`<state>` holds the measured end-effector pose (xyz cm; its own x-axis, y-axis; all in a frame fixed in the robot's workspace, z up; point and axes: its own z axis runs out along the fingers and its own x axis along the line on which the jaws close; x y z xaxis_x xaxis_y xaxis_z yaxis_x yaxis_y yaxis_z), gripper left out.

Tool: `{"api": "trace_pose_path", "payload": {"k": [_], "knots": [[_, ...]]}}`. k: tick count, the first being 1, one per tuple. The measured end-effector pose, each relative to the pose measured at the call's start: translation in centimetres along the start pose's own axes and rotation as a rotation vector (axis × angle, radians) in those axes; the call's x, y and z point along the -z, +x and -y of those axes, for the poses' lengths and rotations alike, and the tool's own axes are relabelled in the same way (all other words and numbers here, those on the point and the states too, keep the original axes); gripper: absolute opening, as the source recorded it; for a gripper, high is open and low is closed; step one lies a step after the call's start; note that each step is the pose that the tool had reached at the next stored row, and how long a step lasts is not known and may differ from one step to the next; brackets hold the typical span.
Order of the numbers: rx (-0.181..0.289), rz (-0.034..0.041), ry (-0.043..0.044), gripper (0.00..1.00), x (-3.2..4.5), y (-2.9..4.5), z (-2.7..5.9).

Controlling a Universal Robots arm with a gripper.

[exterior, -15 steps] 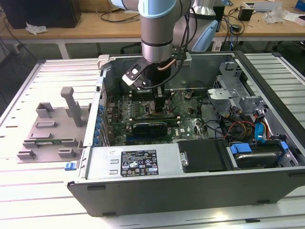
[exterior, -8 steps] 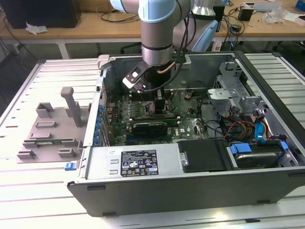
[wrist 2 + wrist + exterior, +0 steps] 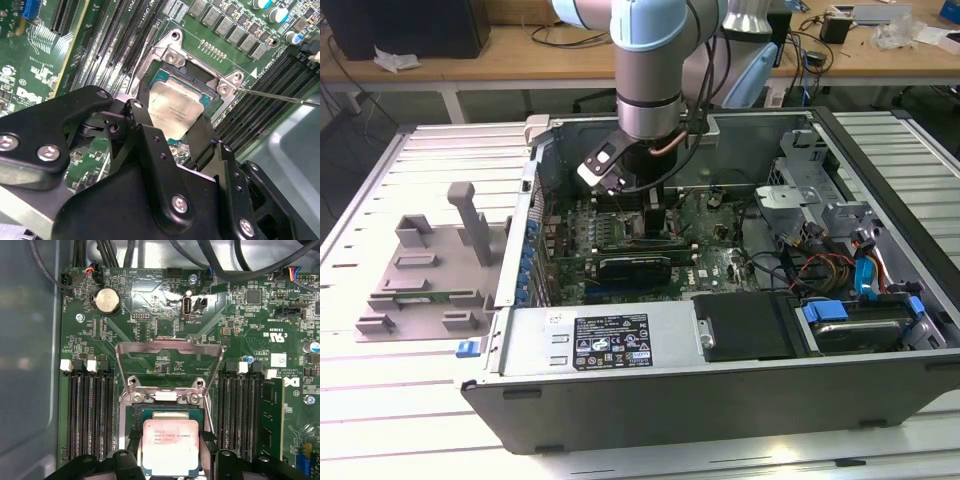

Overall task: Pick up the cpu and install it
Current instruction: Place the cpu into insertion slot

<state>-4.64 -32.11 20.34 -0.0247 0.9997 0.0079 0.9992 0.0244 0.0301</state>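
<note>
The cpu (image 3: 170, 452) is a flat silver-grey square chip held between my gripper's (image 3: 170, 446) black fingers (image 3: 131, 446). It hangs level right over the open socket (image 3: 170, 414) on the green motherboard; I cannot tell whether it touches the socket. The socket's metal load plate (image 3: 169, 347) stands swung up behind it. In the second wrist view the cpu (image 3: 175, 106) sits in the gripper (image 3: 172, 122), just above the socket frame (image 3: 172, 55). In the exterior view the gripper (image 3: 655, 218) reaches down into the open computer case (image 3: 720, 360).
Memory slots (image 3: 87, 410) flank the socket on both sides. A black card with a heatsink (image 3: 635, 265) lies just in front of the gripper. Cables and drive bays (image 3: 840, 270) crowd the exterior view's right. A grey plastic tray (image 3: 420, 270) lies outside the case on the left.
</note>
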Motion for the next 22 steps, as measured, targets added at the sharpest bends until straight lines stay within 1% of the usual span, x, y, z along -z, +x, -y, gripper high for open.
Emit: {"api": "trace_pose_path", "payload": {"k": [2,9,22], "knots": [[0.0,0.0002,0.0002,0.54,-0.15,0.06,0.04],[0.0,0.0001,0.0001,0.54,-0.27,0.06,0.04],[0.0,0.0,0.0001,0.54,-0.3,0.21,0.04]]}}
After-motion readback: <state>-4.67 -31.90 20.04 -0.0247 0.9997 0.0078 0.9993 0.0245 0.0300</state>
